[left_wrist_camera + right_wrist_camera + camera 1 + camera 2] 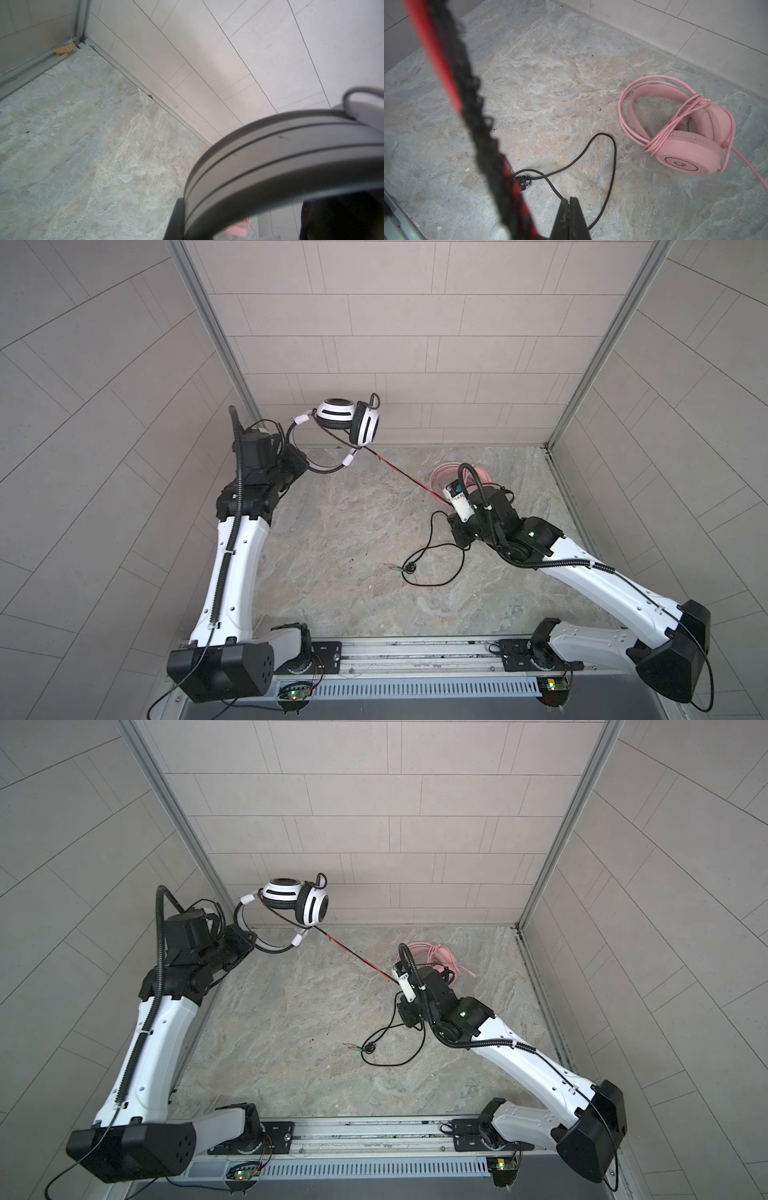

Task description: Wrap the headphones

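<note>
In both top views the white-and-black headphones [347, 418] [295, 900] hang in the air at the back left. My left gripper [297, 466] [245, 942] is shut on their headband [270, 155], which shows in the lower right of the left wrist view. Their black-and-red cable [399, 475] [353, 955] runs taut down to my right gripper [451, 516] [569, 207], which is shut on it. The rest of the cable [415, 568] [612, 149] lies looped on the table. The pink headphones [685, 133] [444, 957] lie on the table with their pink cable wound around them, behind my right arm.
Tiled walls close off the back and both sides of the stone-patterned table [332, 551]. A small wooden wedge [64, 48] sits in a back corner. The cable's plug ends [392, 567] lie mid-table. A metal rail [415, 651] runs along the front edge.
</note>
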Controlling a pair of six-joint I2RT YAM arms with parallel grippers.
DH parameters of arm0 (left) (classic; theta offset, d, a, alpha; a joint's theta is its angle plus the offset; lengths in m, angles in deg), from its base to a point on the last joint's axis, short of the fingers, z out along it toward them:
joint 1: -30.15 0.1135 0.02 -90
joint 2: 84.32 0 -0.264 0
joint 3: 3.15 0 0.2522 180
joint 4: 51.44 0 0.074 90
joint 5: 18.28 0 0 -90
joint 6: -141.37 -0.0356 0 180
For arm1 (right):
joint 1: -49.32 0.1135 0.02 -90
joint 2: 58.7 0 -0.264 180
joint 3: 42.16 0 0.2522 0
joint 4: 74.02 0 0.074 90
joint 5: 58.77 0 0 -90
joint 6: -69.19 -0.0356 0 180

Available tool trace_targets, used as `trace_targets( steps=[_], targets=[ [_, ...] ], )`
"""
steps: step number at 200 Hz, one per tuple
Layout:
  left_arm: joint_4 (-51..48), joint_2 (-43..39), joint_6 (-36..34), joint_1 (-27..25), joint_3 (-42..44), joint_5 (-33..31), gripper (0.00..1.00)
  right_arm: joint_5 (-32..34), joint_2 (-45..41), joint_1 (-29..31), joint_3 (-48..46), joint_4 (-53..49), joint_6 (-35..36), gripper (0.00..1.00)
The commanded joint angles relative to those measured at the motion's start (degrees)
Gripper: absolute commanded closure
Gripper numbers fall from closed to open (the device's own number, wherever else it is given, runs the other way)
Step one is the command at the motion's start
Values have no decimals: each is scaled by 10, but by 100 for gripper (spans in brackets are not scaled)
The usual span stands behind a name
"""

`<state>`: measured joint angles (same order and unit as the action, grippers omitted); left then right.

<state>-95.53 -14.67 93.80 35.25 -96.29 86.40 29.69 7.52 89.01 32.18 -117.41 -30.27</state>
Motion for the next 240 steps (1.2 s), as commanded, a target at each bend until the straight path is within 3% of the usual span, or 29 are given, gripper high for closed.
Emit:
trace_targets(
  steps=[1, 21, 45, 60, 93, 125, 145, 171, 214, 240],
  targets=[
    [56, -4, 27, 4, -25, -76, 100, -14, -15, 22, -5, 3, -3, 100],
    [76, 16, 38, 3, -24, -111, 100, -13, -14, 63, 7, -5, 33, 100],
    [86, 59, -3, -16, -15, -163, 100, -22, -9, 102, 26, -16, 55, 100],
    [70, 86, -6, -28, -5, -164, 100, -33, -14, 116, 34, -15, 63, 100],
    [49, 104, -100, -109, 31, -239, 100, -37, -10, 118, 80, -28, 76, 100],
    [-60, 144, -243, -199, -9, -309, 100, -15, 8, 109, 138, -35, 87, 100],
    [-151, 164, -328, -224, -40, -244, 100, -23, 19, 81, 161, -22, 79, 100],
    [-217, 147, -375, -238, -44, -176, 100, -20, 28, 28, 176, -18, 66, 100],
    [-245, 93, -453, -261, -18, 29, 100, -71, 26, -77, 166, -2, 25, 100],
    [-293, 92, -480, -264, -29, 136, 100, -121, 51, -109, 170, -8, 18, 100]
  ],
)
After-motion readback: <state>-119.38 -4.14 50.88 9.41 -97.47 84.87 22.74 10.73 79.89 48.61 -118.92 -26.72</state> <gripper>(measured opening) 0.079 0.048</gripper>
